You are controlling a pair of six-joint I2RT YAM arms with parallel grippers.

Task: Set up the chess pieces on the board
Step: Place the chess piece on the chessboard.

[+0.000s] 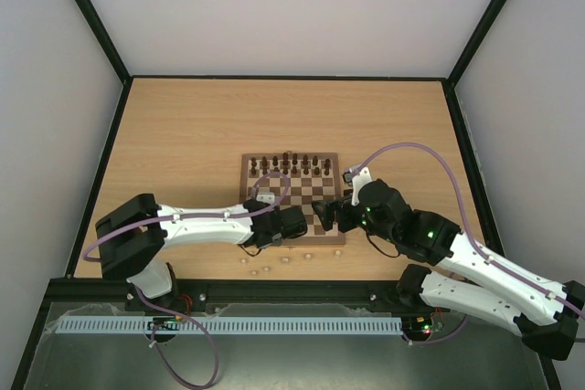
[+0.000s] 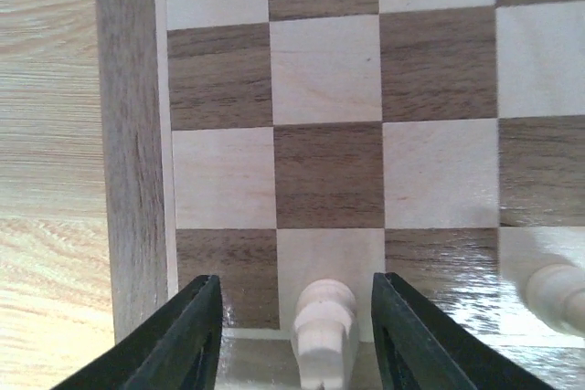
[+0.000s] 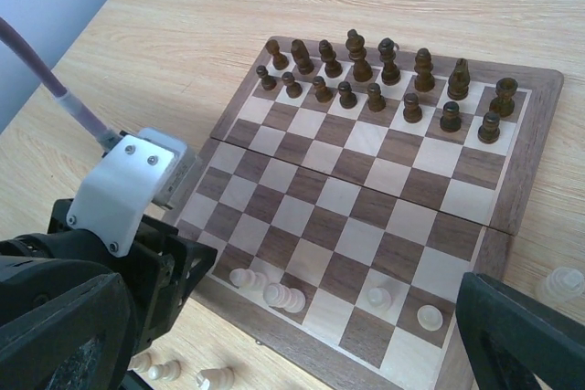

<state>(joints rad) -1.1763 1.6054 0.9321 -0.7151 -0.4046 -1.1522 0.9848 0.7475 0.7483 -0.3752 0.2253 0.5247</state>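
Pale piece (image 2: 322, 331) sits between parted left jaws at the board's (image 2: 132, 134) edge; a skewed retreat could topple it. Right jaws gape empty.

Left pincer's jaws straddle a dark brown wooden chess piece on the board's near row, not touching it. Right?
Colour is wrong. The left pincer's jaws straddle a pale beige turned wooden chess piece, not a dark brown one, on the checkered wooden board's near row, untouched. Left wrist view shows it.
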